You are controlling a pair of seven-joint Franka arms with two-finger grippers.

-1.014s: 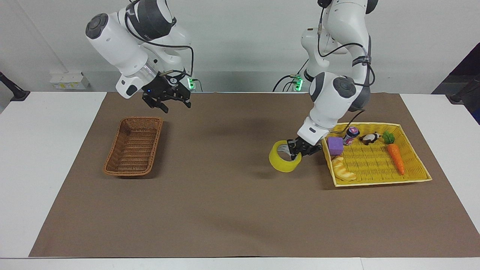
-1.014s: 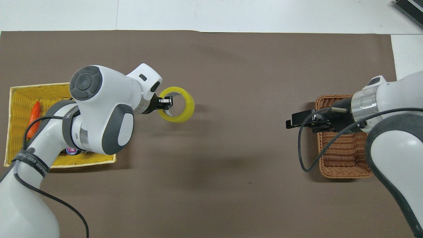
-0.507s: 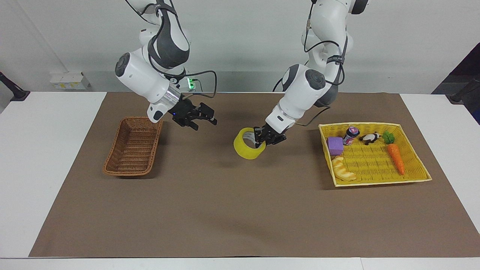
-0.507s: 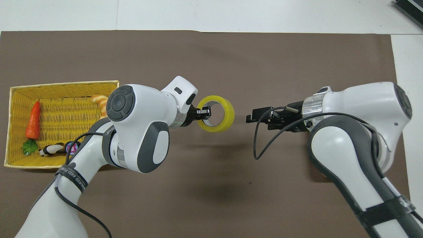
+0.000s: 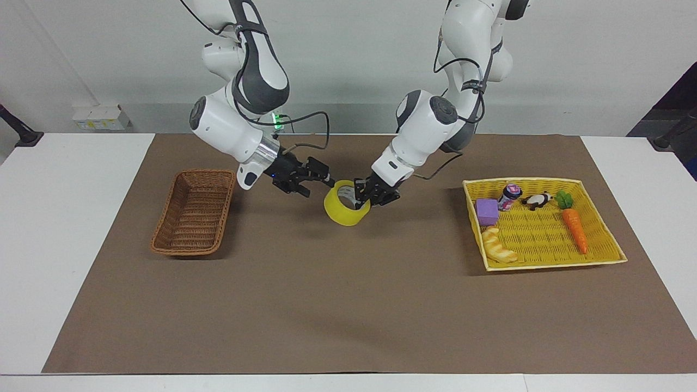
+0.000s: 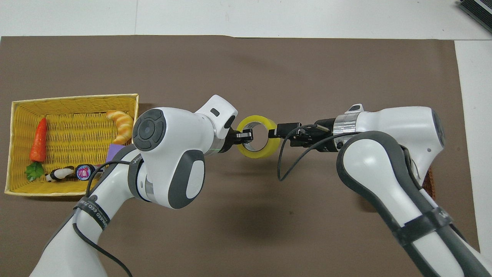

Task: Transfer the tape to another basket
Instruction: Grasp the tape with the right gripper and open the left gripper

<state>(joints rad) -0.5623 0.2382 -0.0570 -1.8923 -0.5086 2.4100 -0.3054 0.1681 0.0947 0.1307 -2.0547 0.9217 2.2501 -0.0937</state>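
The tape is held in the air over the middle of the brown mat, between the two baskets. It is gripped by the left gripper, whose fingers are clamped on the ring's wall, one inside the grey-white core and one outside, as is seen in the overhead view. The roll is carried tilted, with its opening turned upward and toward the robots.

The right gripper is brought up to the other edge of the same roll. In the overhead view its tip is placed right at the rim of the ring, across from the left gripper. Its fingers are seen spread apart in the facing view, and whether the tape is already touched by them cannot be told.

Toward the right arm's end of the table, the basket of brown wicker is set on the mat with nothing seen in it; in the overhead view it is almost wholly hidden under the right arm.

Toward the left arm's end, the yellow basket is laid on the mat. In it a croissant, a purple block, a small can, a panda figure and a carrot are kept.
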